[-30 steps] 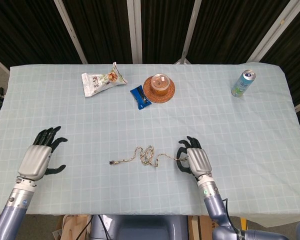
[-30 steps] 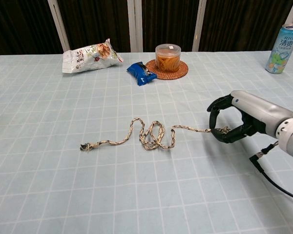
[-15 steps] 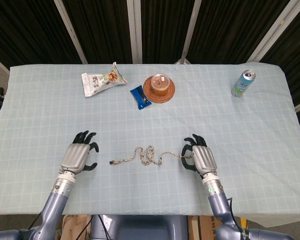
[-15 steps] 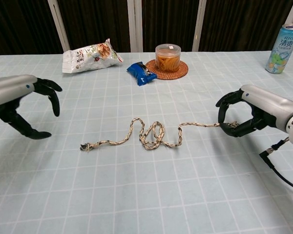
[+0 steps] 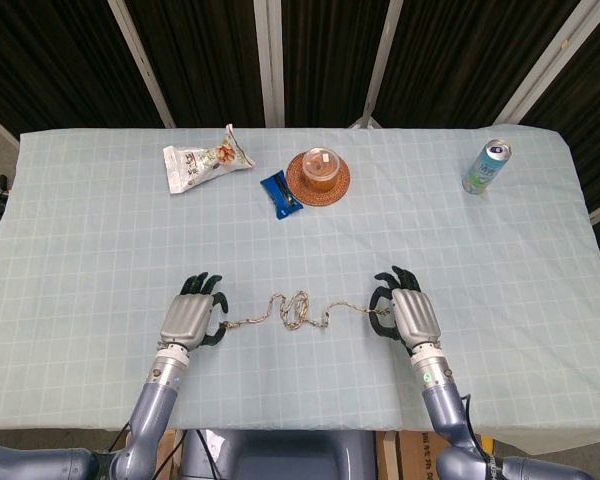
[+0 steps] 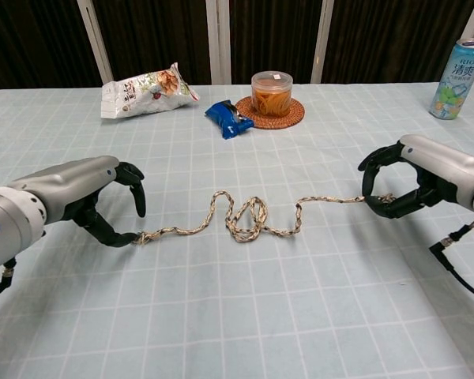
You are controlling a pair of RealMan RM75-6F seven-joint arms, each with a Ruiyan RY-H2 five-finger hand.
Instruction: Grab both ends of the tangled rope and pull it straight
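The rope (image 6: pixel 245 219) lies on the near middle of the counter (image 5: pixel 110 240), with a tangle of loops at its centre and one strand running out to each side. The right hand (image 6: pixel 415 180) is at the rope's right end, its dark fingers (image 6: pixel 377 158) curled round and pinching that end just above the cloth. The left hand (image 6: pixel 95 197) is at the left end, which is frayed; its fingers arch over the end and the thumb lies along the cloth touching the tip, but the fingers are still apart and I cannot tell whether they actually grip it. From the head view the two hands sit level with each other, the left hand (image 5: pixel 193 316) and right hand (image 5: pixel 405 312) on either side of the rope (image 5: pixel 295 310). Along the far side of the counter are a snack bag (image 5: pixel 204 160) at the left, a blue packet (image 5: pixel 280 193) just beside a round woven mat (image 5: pixel 337 186) that carries a small lidded jar (image 5: pixel 320 165), and a drink can (image 5: pixel 485 166) standing upright well off to the right
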